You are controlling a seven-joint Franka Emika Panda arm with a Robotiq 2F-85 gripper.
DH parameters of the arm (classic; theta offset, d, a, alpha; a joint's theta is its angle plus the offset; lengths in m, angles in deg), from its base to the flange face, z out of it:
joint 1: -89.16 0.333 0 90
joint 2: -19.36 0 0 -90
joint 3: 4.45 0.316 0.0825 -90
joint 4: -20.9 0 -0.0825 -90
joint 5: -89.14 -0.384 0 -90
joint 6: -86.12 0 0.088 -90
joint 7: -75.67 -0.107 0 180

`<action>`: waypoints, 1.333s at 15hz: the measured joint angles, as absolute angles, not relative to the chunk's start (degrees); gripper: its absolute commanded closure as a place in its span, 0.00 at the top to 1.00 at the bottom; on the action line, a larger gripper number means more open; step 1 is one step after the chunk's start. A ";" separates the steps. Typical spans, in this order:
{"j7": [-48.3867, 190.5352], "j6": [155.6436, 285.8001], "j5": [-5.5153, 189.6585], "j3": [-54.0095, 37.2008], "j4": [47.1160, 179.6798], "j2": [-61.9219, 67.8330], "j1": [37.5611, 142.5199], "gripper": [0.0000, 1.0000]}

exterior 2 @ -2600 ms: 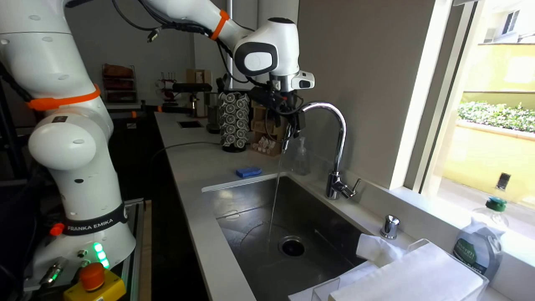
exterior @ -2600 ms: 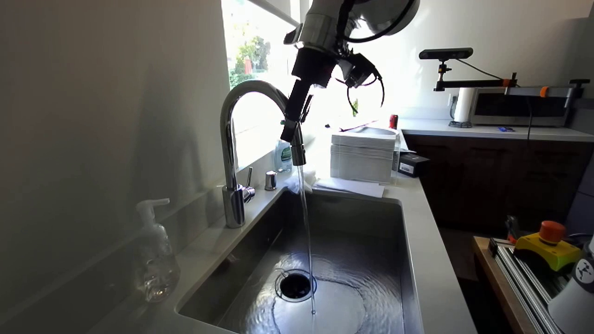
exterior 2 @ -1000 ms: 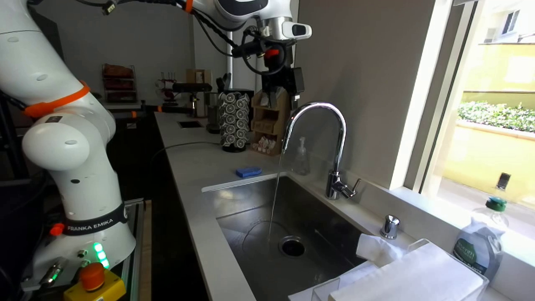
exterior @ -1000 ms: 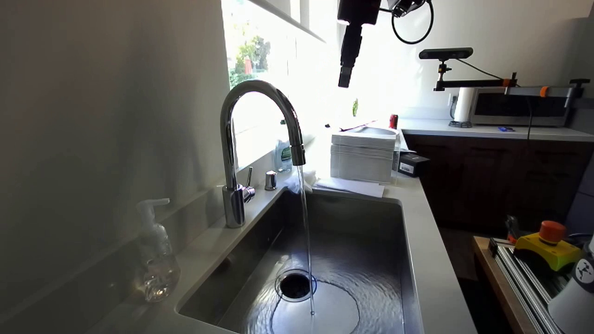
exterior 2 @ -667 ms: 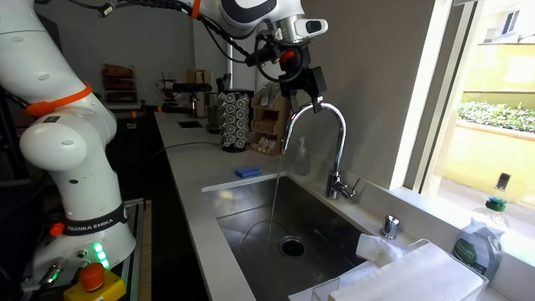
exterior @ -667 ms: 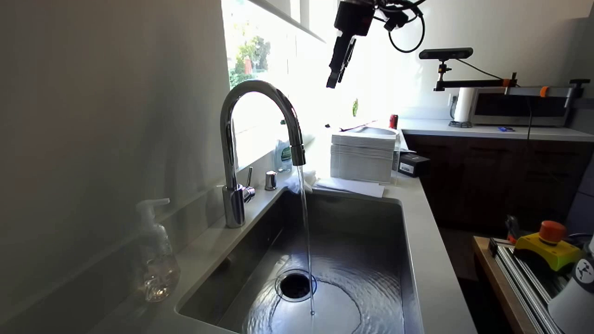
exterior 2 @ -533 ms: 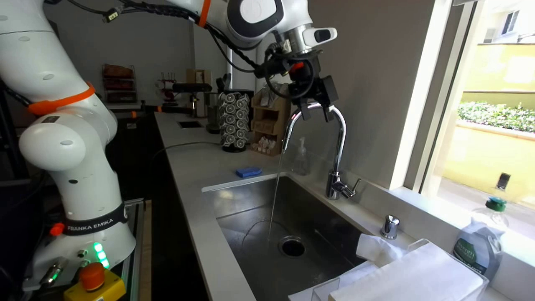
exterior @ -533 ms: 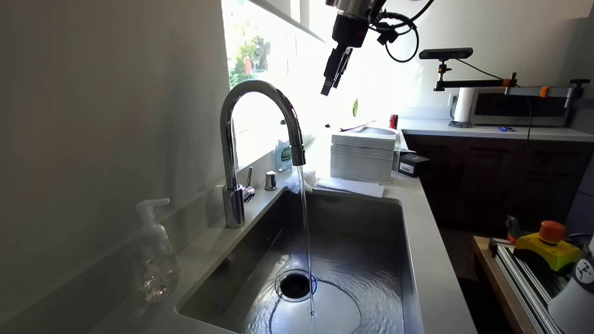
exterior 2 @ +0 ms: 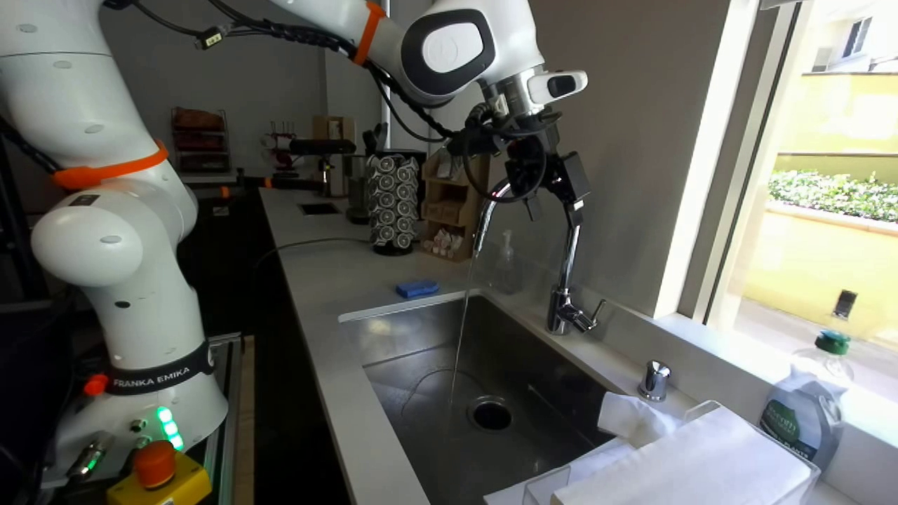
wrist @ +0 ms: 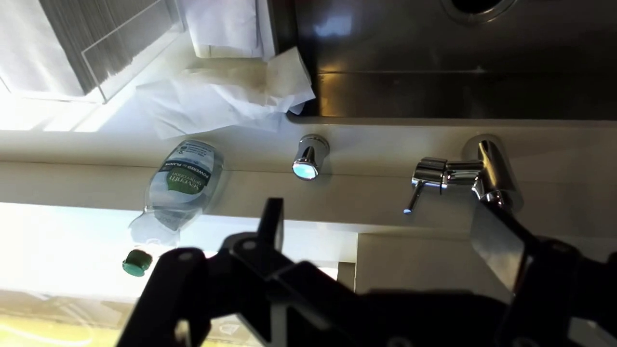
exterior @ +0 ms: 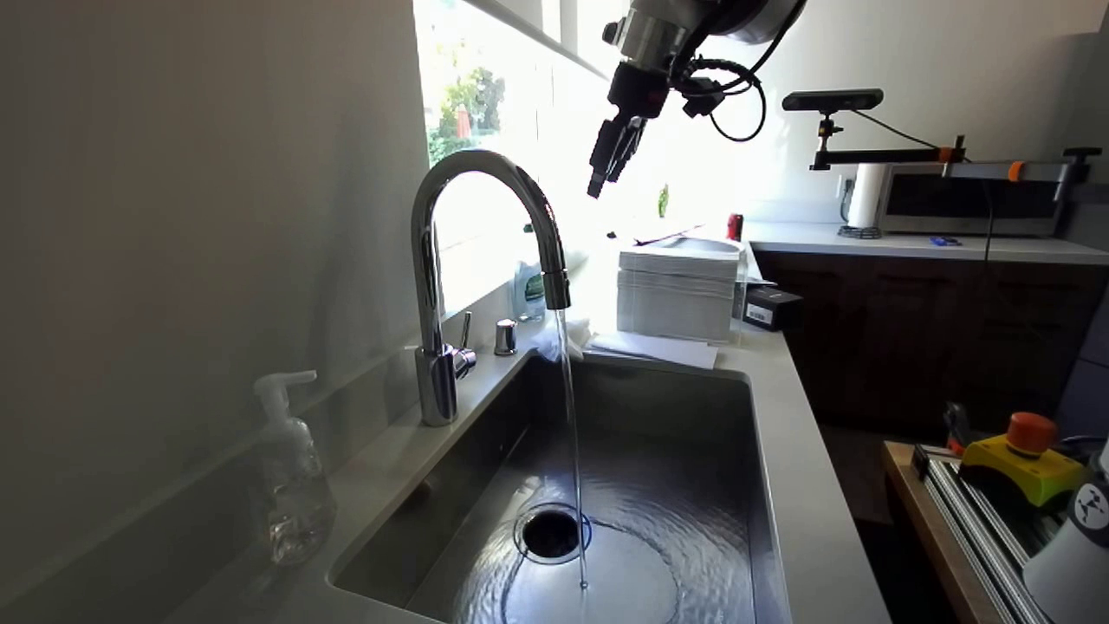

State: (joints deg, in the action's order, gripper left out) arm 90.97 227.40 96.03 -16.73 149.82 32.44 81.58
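Note:
My gripper (wrist: 378,206) stands wide open in the wrist view, nothing between its fingers. Past the fingertips, lower down, is the chrome faucet lever (wrist: 414,197); the right finger (wrist: 499,241) overlaps the faucet body (wrist: 496,168) in that view. In an exterior view the tilted gripper (exterior: 604,185) hangs in the air beyond the faucet (exterior: 482,162), apart from it. In an exterior view the gripper (exterior 2: 554,212) hides the top of the faucet's arch. Water (exterior: 569,416) runs from the spout (exterior 2: 483,228) into the steel sink (exterior: 650,399).
A chrome cap (wrist: 311,156) stands between the lever and a dish soap bottle (wrist: 185,178). Crumpled paper (wrist: 226,99) and a stack of paper towels (exterior: 680,295) lie at the sink's end. Elsewhere are a clear pump bottle (exterior: 295,494) and a blue sponge (exterior 2: 417,288).
Earlier the gripper was beside the spout, then it rose away. Over the last second it has come down, tilted, and shifted toward the window side. The water keeps running.

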 measured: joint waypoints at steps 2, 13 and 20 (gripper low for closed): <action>91.04 227.40 96.87 -16.55 149.82 32.27 81.43 1.00; 108.12 227.53 86.55 -18.00 143.11 18.56 81.31 1.00; 119.22 227.53 74.63 -14.71 136.44 8.40 77.64 1.00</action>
State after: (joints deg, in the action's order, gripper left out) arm 119.22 227.53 74.63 -14.71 136.44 8.40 77.64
